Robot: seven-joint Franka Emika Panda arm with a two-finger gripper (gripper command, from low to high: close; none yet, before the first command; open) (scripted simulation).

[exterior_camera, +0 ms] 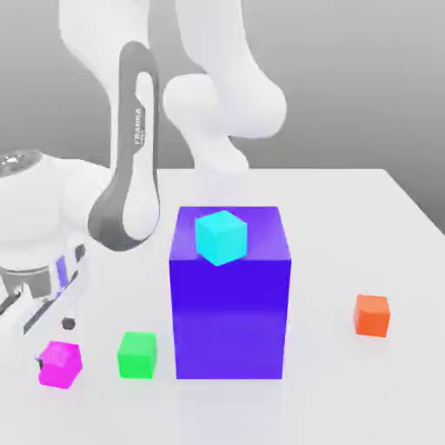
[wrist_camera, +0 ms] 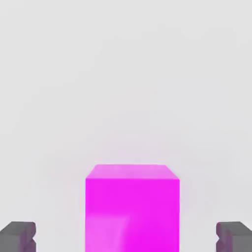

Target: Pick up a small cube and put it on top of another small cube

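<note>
Exterior view: the magenta cube (exterior_camera: 60, 363) sits on the white bench (exterior_camera: 348, 217) near the front corner at the exterior view's left, with bare surface in front of it and to its outer side. The gripper (exterior_camera: 43, 326) hangs just above and slightly behind it, its jaws spread wide and holding nothing. Just beside the magenta cube, toward the exterior view's right, is the green cube (exterior_camera: 137, 355), with a narrow strip of bench between the two. Next comes the tall blue-purple block (exterior_camera: 229, 313), close to the green cube, carrying a cyan cube (exterior_camera: 221, 236) on its top face. The orange cube (exterior_camera: 372, 315) stands well apart at the exterior view's right, with open bench all round it and the bench edge running beyond it.

In the hand view the magenta cube (wrist_camera: 132, 206) lies between the two dark fingertips (wrist_camera: 18, 236), with clear gaps on both sides and plain bench beyond its far edge.
</note>
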